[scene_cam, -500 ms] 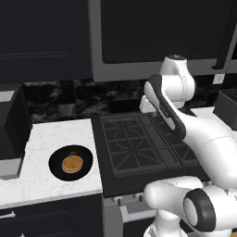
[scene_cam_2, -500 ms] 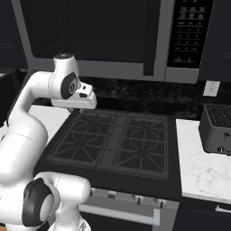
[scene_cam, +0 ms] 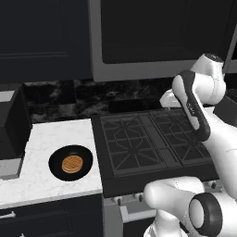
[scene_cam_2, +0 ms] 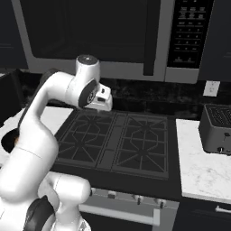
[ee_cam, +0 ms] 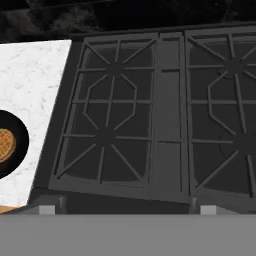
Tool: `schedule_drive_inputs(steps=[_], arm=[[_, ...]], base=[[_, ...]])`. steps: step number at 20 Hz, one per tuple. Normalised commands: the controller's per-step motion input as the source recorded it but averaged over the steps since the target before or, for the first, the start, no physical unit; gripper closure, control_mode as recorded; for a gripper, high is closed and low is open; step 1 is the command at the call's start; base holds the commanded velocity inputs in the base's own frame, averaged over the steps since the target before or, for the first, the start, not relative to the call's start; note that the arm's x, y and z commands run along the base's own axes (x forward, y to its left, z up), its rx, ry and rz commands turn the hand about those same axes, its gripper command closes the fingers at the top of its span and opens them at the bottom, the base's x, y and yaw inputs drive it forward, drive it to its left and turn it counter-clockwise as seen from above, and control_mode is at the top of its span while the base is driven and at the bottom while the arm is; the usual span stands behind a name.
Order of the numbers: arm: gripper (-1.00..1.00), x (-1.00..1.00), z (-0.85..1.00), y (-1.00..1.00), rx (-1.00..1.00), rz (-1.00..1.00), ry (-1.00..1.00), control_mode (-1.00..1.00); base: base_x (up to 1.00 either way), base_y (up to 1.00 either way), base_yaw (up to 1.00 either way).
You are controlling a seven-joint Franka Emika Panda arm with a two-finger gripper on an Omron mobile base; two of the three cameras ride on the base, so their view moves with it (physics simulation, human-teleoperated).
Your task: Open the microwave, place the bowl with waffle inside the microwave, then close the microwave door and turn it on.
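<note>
The microwave hangs above the stove, and its dark glass microwave door is closed. A vertical bar handle runs down the door's right edge. The black bowl sits on the white counter left of the stove. It holds the golden waffle. My gripper hovers over the stove's front part, pointing down. It is open, holds nothing, and is well right of the bowl.
The black stove lies under the hand. A toaster stands on the right counter. A dark box appliance sits at the far left. The microwave's control panel is right of the handle.
The arm has swung to the right, carrying the gripper from the stove's left side towards its middle. The bowl and the door have not moved.
</note>
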Motion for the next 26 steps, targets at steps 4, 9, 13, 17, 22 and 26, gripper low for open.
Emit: schedule_drive_inputs(steps=[4, 9, 13, 17, 22, 26], arm=[[-1.0, -0.39, 0.18, -1.0, 0.06, 0.01, -0.34, -1.0], [-1.0, -0.46, 0.24, -1.0, 0.0, 0.0, -0.36, -1.0], [-1.0, -0.24, 0.44, -0.85, -0.03, -0.01, -0.2, -1.0], [-1.0, -0.01, 0.67, -0.68, 0.0, -0.09, -0.06, -1.0], [-1.0, 0.09, 0.66, -0.51, 0.0, -0.09, 0.0, -1.0], [-1.0, 0.33, 0.46, -0.06, 0.0, -0.05, 0.01, -1.0]], base=[[0.0, 0.0, 0.0], [0.0, 0.0, 0.0], [0.0, 0.0, 0.0], [0.0, 0.0, 0.0], [0.0, 0.0, 0.0], [0.0, 0.0, 0.0]])
